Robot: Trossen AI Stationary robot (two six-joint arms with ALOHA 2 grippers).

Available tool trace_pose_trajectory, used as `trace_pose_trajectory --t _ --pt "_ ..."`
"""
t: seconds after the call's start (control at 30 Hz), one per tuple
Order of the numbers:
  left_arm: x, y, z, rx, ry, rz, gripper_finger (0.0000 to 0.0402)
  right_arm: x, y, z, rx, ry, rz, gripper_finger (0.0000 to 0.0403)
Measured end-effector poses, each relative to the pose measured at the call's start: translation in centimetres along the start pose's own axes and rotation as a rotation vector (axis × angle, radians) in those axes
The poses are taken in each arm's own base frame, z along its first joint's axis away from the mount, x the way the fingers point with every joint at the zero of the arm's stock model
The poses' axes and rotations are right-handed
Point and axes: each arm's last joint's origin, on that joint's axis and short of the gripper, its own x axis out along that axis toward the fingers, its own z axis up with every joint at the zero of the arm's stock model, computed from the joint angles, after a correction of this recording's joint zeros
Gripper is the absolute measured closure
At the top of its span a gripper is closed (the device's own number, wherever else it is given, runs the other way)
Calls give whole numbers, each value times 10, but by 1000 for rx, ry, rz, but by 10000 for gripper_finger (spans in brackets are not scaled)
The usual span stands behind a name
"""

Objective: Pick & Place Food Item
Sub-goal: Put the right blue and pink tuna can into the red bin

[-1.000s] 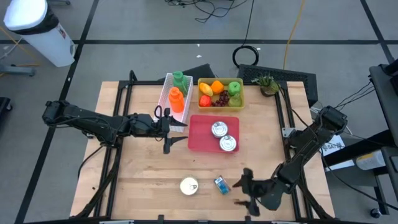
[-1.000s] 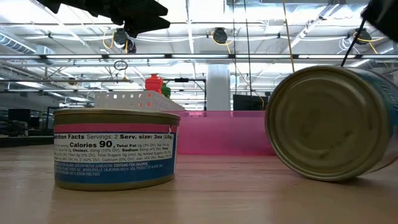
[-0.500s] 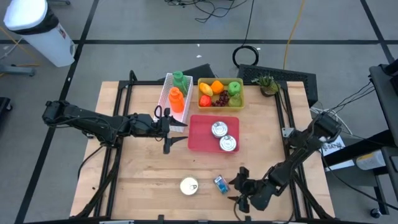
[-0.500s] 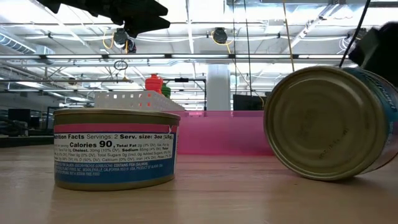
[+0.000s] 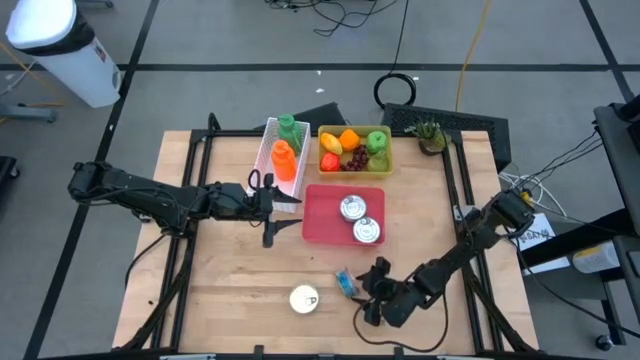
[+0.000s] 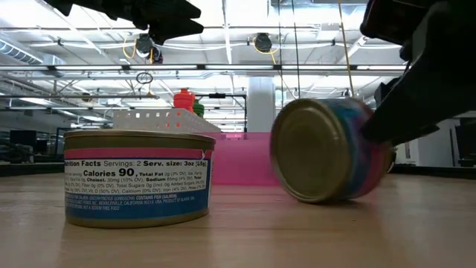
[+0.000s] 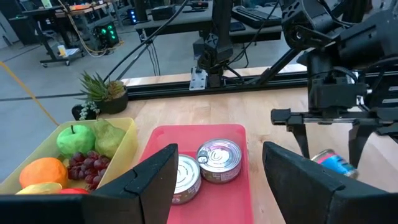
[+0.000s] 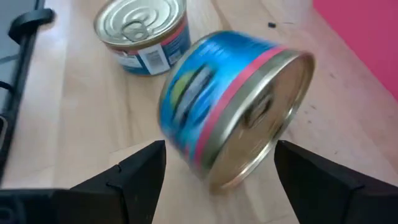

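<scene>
Right gripper [image 5: 358, 296]: you've got it low over the table's near edge, fingers [image 8: 134, 177] spread wide on either side of the tipped can, neither one closed on it
Tipped can [image 5: 345, 284]: it's on its side on the bare wood [image 5: 230, 280], blue label with a pink band, lid end facing the pink tray; in your right wrist view [image 8: 233, 106] it sits right between the two fingers, and in the low view [image 6: 327, 151] its metal end faces the camera with the dark gripper just behind it
Upright can [image 5: 304, 299]: standing on the wood just beside the tipped one, ring-pull lid up; the low view [image 6: 139, 177] shows its nutrition label, and the right wrist view [image 8: 142, 31] shows it beyond the tipped can
Pink tray [image 5: 325, 225]: mid-table, two cans [image 5: 361, 220] standing side by side in it, touching or nearly so; see them from the left wrist too [image 7: 202, 168]
Left gripper [image 5: 272, 205]: you have it parked beside the tray's left edge, fingers [image 7: 140, 183] held well apart, holding nothing
Yellow bin [image 5: 385, 165]: behind the tray, with a green apple, grapes and orange fruit inside
White rack [image 5: 268, 150]: left of the bin, an orange bottle [image 5: 283, 160] and a green one [image 5: 288, 128] in it
Small plant [image 5: 431, 134]: at the far right corner
</scene>
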Motion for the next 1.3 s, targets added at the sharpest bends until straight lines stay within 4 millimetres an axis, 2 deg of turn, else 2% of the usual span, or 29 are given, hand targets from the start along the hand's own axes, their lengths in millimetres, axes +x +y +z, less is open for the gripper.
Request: trace_pose_trajectory --t 0.23,0.47,0.67,1.07,1.3 --pt "0 0 0 0 0 0 158 -2 -6 -2 -43 22 -65 122" --pt "0 0 0 0 1 0 158 0 0 9 11 -138 -68 122" --pt "0 0 0 0 1 0 158 8 -1 16 46 -191 -58 122" --pt "0 0 0 0 3 -1 158 35 -3 4 71 -215 -55 122" --pt "0 0 0 1 3 -1 158 37 -11 1 0 -244 -193 125"
